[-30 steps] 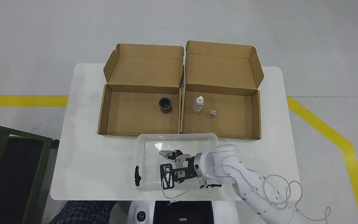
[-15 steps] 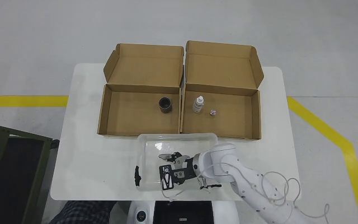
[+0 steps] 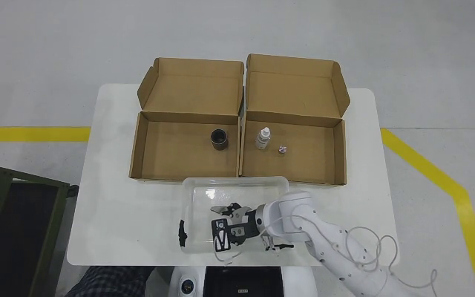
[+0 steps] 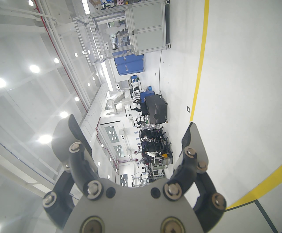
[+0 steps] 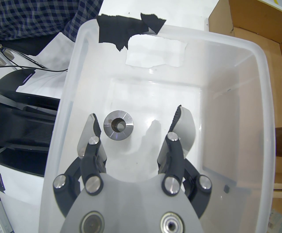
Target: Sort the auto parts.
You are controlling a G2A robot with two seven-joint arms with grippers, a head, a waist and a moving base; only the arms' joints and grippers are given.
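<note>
A clear plastic bin (image 3: 197, 185) stands at the table's front edge, and my right gripper (image 3: 225, 219) is down inside it, open. A round metal bushing (image 5: 118, 127) with a centre hole lies on the bin (image 5: 262, 66) floor, just inside one fingertip of the right gripper (image 5: 136, 121) and apart from it. Behind the bin stand two open cardboard boxes: the left box (image 3: 148, 160) holds a dark ring part (image 3: 219, 138), the right box (image 3: 326, 160) holds a small white bottle-like part (image 3: 263, 137) and a tiny metal piece (image 3: 282, 148). My left gripper (image 4: 132, 134) is open, held in the air facing the hall.
Black tape (image 5: 125, 28) is stuck on the bin's rim. A person's checked sleeve (image 5: 44, 17) is at the table's front edge, left of the bin. White table (image 3: 104, 193) surface lies free left and right of the bin.
My right gripper has crept slightly to the left inside the bin. The boxes and their parts have not moved.
</note>
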